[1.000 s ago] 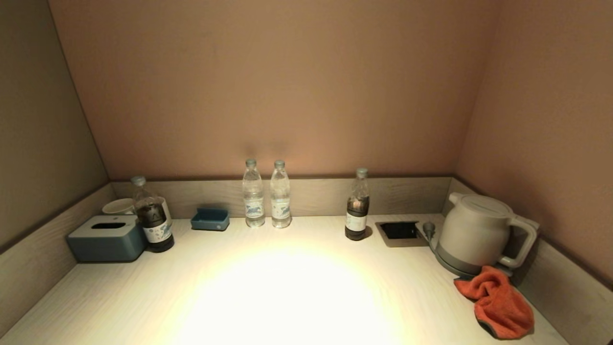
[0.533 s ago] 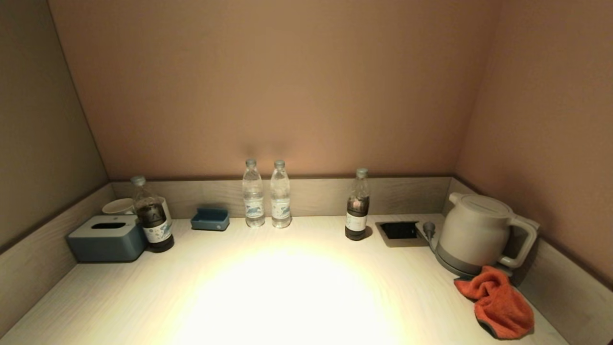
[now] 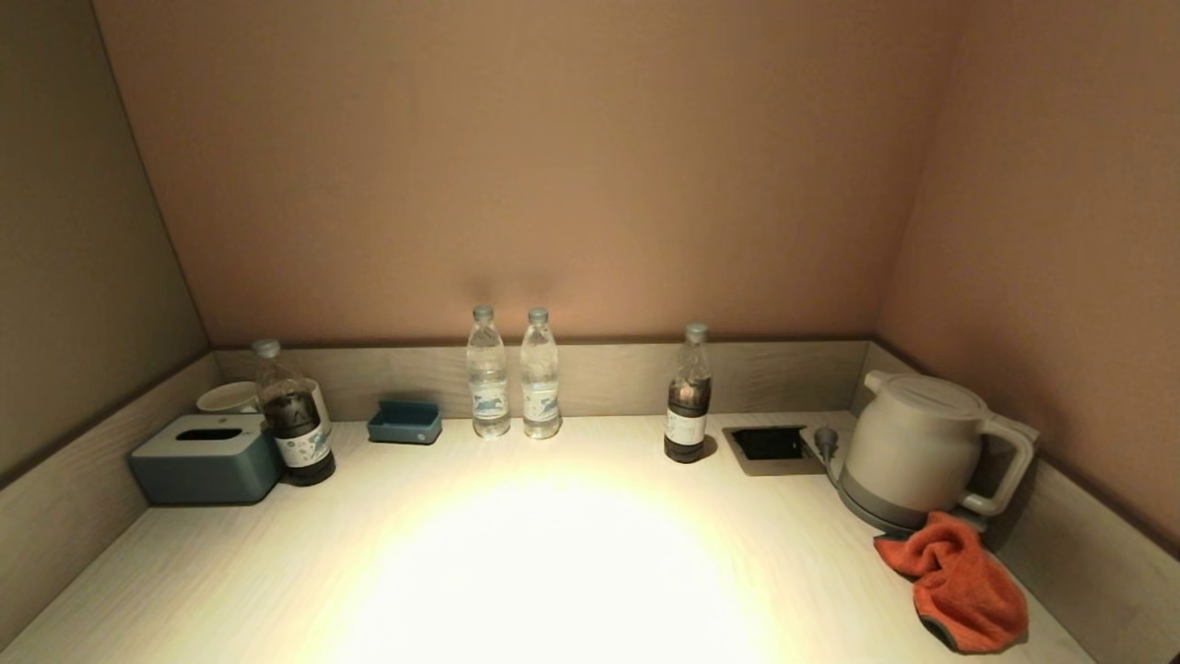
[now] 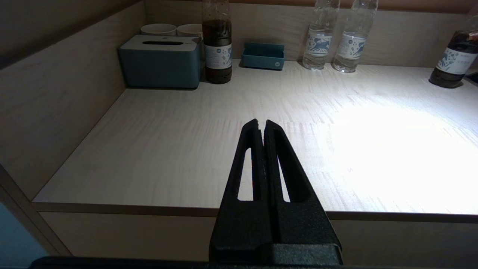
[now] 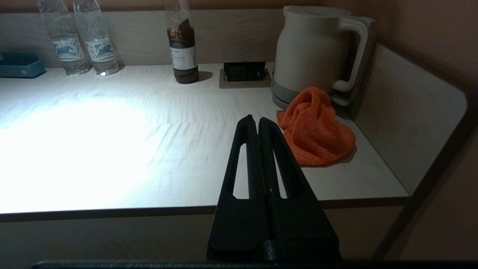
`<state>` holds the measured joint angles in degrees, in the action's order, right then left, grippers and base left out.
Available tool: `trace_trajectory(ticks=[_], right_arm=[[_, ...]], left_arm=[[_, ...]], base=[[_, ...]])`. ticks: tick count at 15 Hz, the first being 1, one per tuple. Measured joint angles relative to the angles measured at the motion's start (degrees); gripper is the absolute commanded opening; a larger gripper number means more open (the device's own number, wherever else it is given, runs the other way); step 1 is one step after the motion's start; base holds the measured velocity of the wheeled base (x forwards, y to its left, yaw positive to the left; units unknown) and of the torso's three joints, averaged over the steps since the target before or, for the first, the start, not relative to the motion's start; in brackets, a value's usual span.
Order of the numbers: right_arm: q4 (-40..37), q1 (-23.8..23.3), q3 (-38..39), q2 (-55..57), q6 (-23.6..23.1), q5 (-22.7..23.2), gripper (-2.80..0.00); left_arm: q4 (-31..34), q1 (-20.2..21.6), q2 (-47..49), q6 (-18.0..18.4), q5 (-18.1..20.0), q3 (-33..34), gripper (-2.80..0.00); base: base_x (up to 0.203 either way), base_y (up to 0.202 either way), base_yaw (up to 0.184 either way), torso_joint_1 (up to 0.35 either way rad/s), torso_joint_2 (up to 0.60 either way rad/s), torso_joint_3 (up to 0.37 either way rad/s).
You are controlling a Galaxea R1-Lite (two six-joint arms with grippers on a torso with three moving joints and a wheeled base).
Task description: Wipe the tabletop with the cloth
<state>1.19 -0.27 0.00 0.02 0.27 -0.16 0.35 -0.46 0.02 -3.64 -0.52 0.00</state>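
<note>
Cloth (image 5: 315, 129) bunched untouched on tabletop (image 5: 149, 149), against kettle (image 5: 313, 48) base, near right corner. Right gripper (image 5: 254, 120) poised short of table edge, fingers pressed together, empty; left gripper (image 4: 260, 123) likewise. Best opened wide first, then pinched on the raised fold.

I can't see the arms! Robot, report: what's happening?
Both grippers, left and right, shut, empty, short of table edge. Orange cloth untouched beside kettle. Nothing blocking it.

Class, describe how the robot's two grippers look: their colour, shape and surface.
The left gripper and right gripper look alike: matte black with a grainy texture, each made of two long fingers tapering to a narrow tip, each finger pierced by a slim elongated slot. No cables, markings or sleeves show.
</note>
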Motion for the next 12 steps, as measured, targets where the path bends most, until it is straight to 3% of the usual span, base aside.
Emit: trace_trajectory(ticks=[12], right_arm=[[-1.2,0.0,0.0,0.0,1.6,-0.3,-2.80]], left_arm=[[0.0,0.0,0.0,0.0,0.0,0.0,-2.80]], base=[[0.000,0.000,0.000,0.000,0.00,0.000]])
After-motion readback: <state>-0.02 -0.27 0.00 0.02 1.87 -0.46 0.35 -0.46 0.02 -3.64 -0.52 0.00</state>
